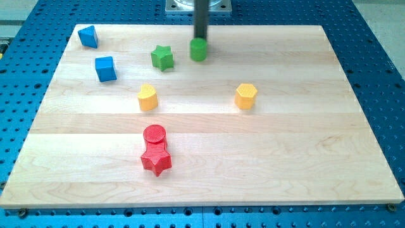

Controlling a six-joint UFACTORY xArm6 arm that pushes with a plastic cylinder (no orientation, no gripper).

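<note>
Your camera view, my tip (200, 40) at the counter's (304, 152) top edge — touching the green cylinder (199, 49) from behind, green star (162, 57) just beside at the view's left, no claw on this rod, nothing held.

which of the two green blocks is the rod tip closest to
The green cylinder, near the view's top: my tip sits right at its upper edge. The green star lies apart, to the view's left of it.
</note>
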